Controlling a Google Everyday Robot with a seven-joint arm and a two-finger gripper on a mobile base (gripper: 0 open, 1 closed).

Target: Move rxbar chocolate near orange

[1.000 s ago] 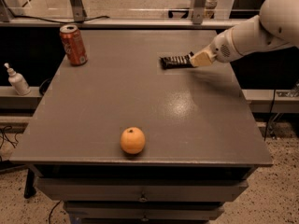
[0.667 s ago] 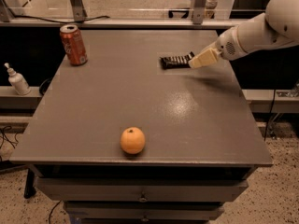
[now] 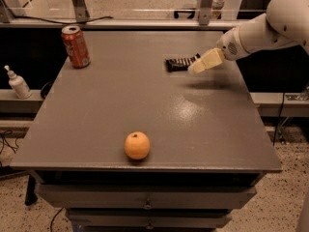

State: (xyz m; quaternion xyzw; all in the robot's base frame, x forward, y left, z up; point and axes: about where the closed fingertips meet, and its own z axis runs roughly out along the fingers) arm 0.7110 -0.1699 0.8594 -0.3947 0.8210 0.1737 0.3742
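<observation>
So the chocolate bar (image 3: pixel 179 63) is sitting toward the back right of the surface (image 3: pixel 145 95). Its long axis runs pretty much side to side in the camera view. The end effector (image 3: pixel 199 65) is right at the bar's right-hand end, reaching in from the right, so the bar stretches away from it to the left. It overlaps that end of the bar, but it's not clamped on the wrapper, though honestly I can't tell whether it's apart or together.

The orange (image 3: pixel 137 145) is well apart from all this, down near the front edge and a bit left of the bar. My guess is the coming move is a long diagonal haul toward the front. There's only one arm, so no choice there.

The red soda can (image 3: pixel 76 46) is off at the back left, nowhere near that path.

Compared with a second ago, not much has changed. The bar is in the same spot, and the end effector looks a touch lower and tighter to the bar's end.
</observation>
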